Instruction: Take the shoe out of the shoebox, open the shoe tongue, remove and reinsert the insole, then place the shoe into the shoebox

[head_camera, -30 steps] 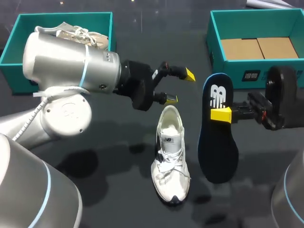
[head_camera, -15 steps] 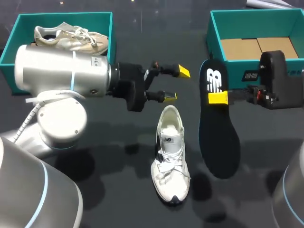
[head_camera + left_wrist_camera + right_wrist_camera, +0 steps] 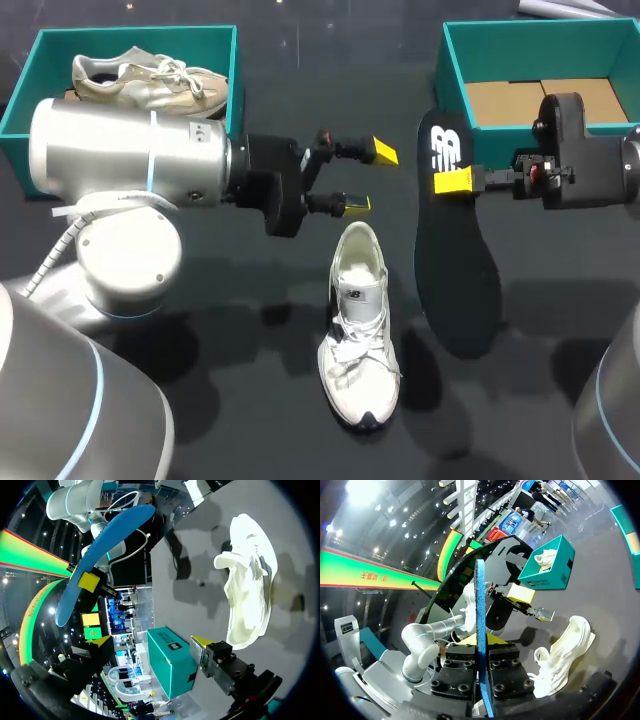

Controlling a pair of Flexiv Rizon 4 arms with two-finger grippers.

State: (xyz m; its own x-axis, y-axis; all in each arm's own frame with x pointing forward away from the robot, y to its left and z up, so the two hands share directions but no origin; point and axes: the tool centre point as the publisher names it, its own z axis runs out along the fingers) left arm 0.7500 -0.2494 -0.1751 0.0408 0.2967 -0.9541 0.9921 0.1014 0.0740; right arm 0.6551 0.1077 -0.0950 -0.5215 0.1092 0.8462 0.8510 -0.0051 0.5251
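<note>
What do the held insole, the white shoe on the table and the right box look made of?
Insole: likely foam, with a matte dark fabric top carrying a white logo and a blue underside.
White shoe: probably mesh or knit textile, matte, with cord laces; finer detail is hard to tell.
Right box: cardboard, matte teal outside, bare brown panels inside.

A white logo (image 3: 443, 150) stands on the insole (image 3: 455, 260).

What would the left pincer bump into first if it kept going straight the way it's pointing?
Most likely the dark insole, which the right pincer holds up just ahead of the open left pincer. Height is hard to judge from above, so it might slip past.
</note>
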